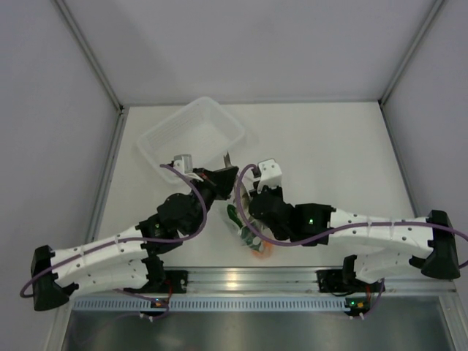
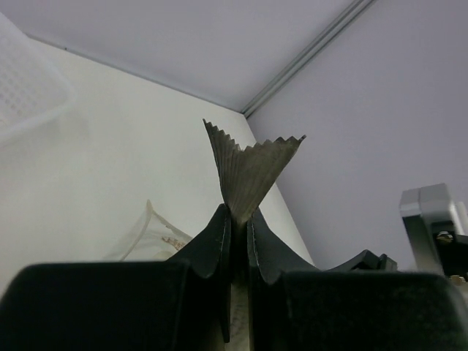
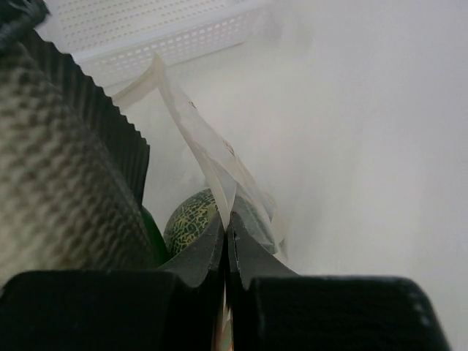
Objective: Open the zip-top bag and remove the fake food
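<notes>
My left gripper is shut on the grey-brown fish, whose fanned tail sticks up past the fingertips. In the top view that gripper hangs just in front of the basket, the fish's tail pointing away from me. My right gripper is shut on an edge of the clear zip-top bag. Behind its fingers sit a pale-green netted ball and the dark green cucumber. The fish's scaly body fills the left. From above, the bag lies between the arms, with an orange piece at its near end.
The white perforated basket stands tilted at the back left of the table, close behind both grippers; it also shows in the wrist views. The two wrists nearly touch. Grey walls enclose the table on three sides.
</notes>
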You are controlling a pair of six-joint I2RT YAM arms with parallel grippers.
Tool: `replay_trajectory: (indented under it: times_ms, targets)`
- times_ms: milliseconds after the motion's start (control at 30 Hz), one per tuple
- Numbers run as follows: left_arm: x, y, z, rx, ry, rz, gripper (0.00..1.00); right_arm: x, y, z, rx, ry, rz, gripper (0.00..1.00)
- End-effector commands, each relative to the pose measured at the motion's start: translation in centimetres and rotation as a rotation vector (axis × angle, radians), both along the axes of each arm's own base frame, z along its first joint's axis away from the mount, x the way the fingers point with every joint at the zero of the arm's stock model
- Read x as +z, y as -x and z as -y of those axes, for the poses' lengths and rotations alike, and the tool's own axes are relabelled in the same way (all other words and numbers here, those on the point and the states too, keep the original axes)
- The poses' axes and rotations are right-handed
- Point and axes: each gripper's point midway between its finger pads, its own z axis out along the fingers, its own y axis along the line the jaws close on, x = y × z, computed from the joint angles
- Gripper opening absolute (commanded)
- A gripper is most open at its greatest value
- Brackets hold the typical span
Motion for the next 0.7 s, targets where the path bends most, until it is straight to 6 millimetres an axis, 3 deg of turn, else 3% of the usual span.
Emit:
replay_trajectory:
  times_ms: [0,233,300,467,567,600,633,667]
  targets:
    - [6.1,0.8,-0.9,-0.05,0.159,0.099,0.0,0.5,-0.3,1.1,-0.047,-0.016,0.019,0.0]
    - [8.9,-0.6,-2.0,-0.164,0.234,0.151,0.0,-0.3,-0.8,1.0,-0.061,-0.021,0.012,0.0]
    - [9.7,-2.6,-4.0,-0.118,0.267,0.157,0.0,-0.7,-1.0,1.2,-0.062,-0.013,-0.004,0.0]
    - [12.4,-4.6,-6.1,-0.101,0.216,0.23,0.0,-1.0,-1.3,2.3,-0.083,-0.029,-0.013,0.0]
    - [12.2,-6.7,-7.5,-0.029,0.161,0.204,0.0,-1.0,-1.3,3.0,-0.086,-0.037,-0.012,0.0]
    - [13.9,-7.1,-8.4,0.013,0.156,0.213,0.0,-0.9,-1.3,3.2,-0.086,-0.038,-0.011,0.0]
    - [12.0,-8.3,-9.1,0.078,0.092,0.127,0.0,-0.8,-1.3,3.4,-0.087,-0.038,-0.009,0.0]
    - [11.3,-9.6,-9.6,0.134,0.048,0.088,0.0,-0.8,-1.2,3.6,-0.088,-0.029,-0.011,0.0]
